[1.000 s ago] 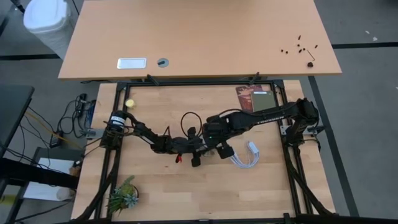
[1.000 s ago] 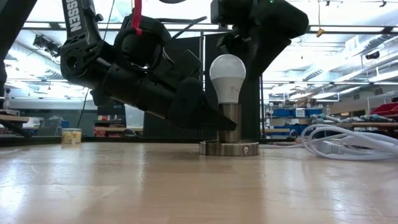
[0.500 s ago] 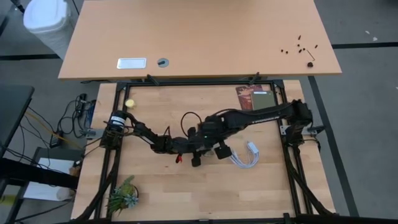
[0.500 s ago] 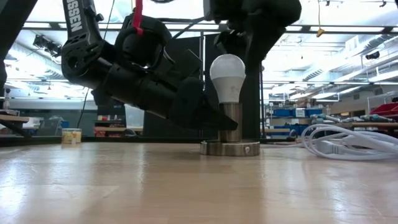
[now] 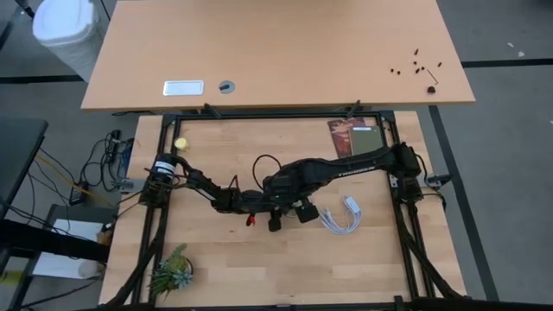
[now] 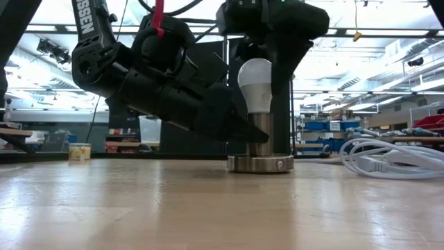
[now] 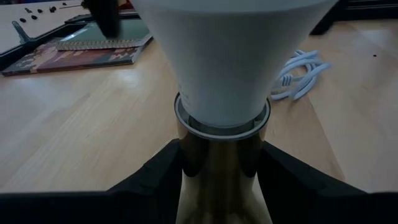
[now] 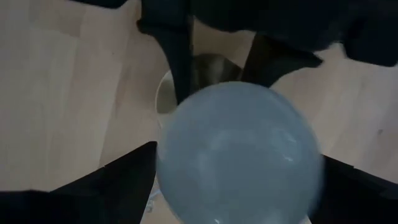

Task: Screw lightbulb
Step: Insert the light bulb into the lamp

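Note:
The white lightbulb (image 6: 255, 83) stands upright in a metallic socket column (image 6: 260, 139) on a round base disc (image 6: 260, 164) at mid-table. My left gripper (image 6: 243, 133) reaches in low from the table's left and is shut on the socket column. My right gripper (image 5: 285, 200) hangs right over the bulb, open. In its wrist view its fingers (image 8: 118, 180) stand on either side of the bulb's dome (image 8: 239, 155). I cannot tell whether they touch it. My left gripper pinches the metallic socket column (image 7: 221, 168) between its two fingers (image 7: 158, 171), just below the bulb's collar. The fingers come slanting down from the table's left and lie across the upright column. The base disc rests flat on the table.
A coiled white cord with a plug (image 5: 341, 216) lies just right of the lamp and also shows in the low view (image 6: 395, 156). A book (image 5: 352, 136) lies at the far right, a small tin (image 6: 80, 151) at the far left, and a plant (image 5: 170, 272) at the near left.
My right gripper has barely moved and is still over the top of the bulb, and its fingers stand around the dome. My left gripper has kept its hold on the socket column.

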`<state>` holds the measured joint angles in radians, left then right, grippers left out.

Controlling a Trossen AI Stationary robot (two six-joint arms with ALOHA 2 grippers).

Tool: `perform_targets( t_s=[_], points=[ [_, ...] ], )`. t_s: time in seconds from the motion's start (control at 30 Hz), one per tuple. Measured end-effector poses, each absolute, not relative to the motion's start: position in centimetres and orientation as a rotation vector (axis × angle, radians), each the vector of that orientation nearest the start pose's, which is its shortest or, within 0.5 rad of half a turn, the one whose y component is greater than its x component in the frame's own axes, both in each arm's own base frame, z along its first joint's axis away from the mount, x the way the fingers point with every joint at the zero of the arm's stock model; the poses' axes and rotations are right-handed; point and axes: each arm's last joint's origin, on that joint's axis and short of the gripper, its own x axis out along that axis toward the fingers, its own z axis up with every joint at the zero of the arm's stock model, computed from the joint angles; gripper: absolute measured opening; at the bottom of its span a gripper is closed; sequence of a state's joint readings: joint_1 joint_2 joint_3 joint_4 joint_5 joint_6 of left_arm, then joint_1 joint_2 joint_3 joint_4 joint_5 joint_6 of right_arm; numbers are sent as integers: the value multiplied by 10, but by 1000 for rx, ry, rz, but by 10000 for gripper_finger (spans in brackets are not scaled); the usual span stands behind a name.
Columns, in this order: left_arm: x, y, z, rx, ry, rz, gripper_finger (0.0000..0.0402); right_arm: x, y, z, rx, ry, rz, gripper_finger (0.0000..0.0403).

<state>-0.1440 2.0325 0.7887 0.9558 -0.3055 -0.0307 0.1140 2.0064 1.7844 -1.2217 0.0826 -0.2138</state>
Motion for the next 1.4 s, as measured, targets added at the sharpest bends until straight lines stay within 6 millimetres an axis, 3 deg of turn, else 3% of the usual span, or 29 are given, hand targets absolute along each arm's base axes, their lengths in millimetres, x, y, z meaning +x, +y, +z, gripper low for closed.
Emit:
perform_targets(
  t_s=[0.33,0.67,1.13,1.4],
  points=[
    [362,-43,100,37,282,181,184,399,44,249,-320,1391,177,352],
    [362,-43,99,35,291,192,184,408,45,231,-343,1415,191,347],
    [362,-43,99,33,285,192,184,408,43,233,-381,1400,185,347],
    [362,-43,99,39,288,191,184,408,40,233,-285,1403,225,345]
  ],
)
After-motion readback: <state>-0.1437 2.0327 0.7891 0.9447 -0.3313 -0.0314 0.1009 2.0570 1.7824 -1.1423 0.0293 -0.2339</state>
